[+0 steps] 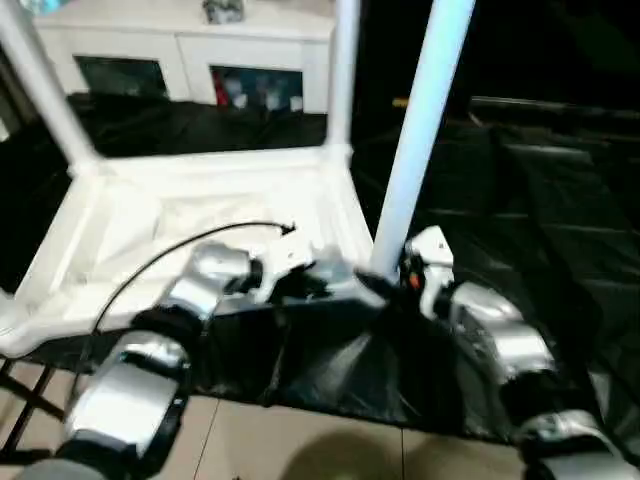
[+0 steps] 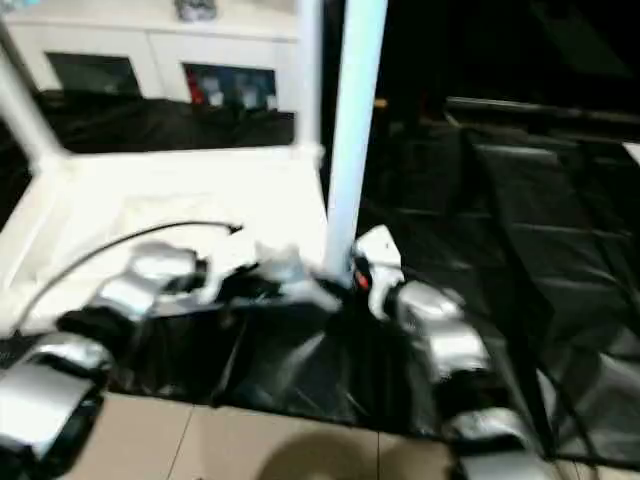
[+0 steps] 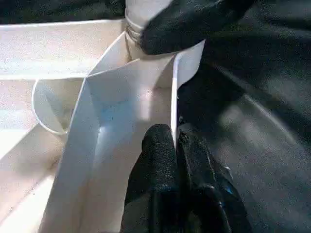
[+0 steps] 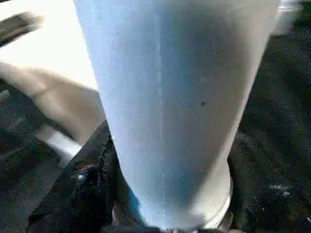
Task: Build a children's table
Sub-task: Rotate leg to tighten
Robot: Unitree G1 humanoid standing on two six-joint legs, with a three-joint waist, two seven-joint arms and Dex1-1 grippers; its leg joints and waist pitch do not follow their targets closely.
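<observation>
The white tabletop [image 1: 120, 215] lies upside down on a black sheet [image 1: 520, 200], three legs rising from its corner sockets. The left gripper [image 3: 176, 145] has its fingers [image 3: 158, 155] pinched shut on the tabletop's thin raised rim, close to the near corner socket. At that corner the right gripper [image 1: 395, 275] has its fingers wrapped around the base of the near leg [image 1: 420, 130], which stands upright in the socket. A white cabinet [image 1: 190, 45] stands behind.

White cabinet [image 1: 190, 45]; seemingly tiled floor [image 1: 300, 440]
</observation>
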